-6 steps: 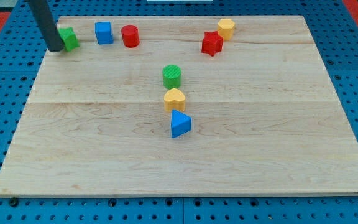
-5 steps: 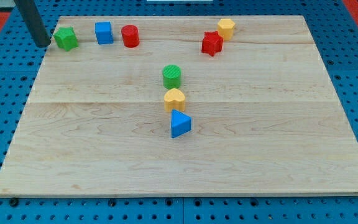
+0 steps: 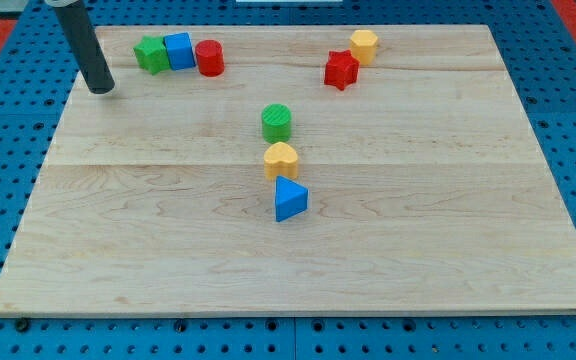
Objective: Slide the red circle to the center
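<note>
The red circle [image 3: 209,58] stands near the board's top edge, left of middle. A blue cube [image 3: 178,51] touches its left side, and a green block [image 3: 151,54] touches the cube's left side, so the three form a row. My tip [image 3: 101,88] rests on the board near the top left corner, to the left of and slightly below the green block, apart from it.
A green cylinder [image 3: 277,122], a yellow heart-shaped block [image 3: 281,159] and a blue triangle [image 3: 289,199] stand in a column around the board's middle. A red star-like block [image 3: 341,70] and a yellow hexagon [image 3: 364,45] sit at the top right. The wooden board [image 3: 448,220] lies on a blue pegboard.
The green block has slid right and now touches the blue cube. My tip moved from the board's far top left edge to the right and toward the camera.
</note>
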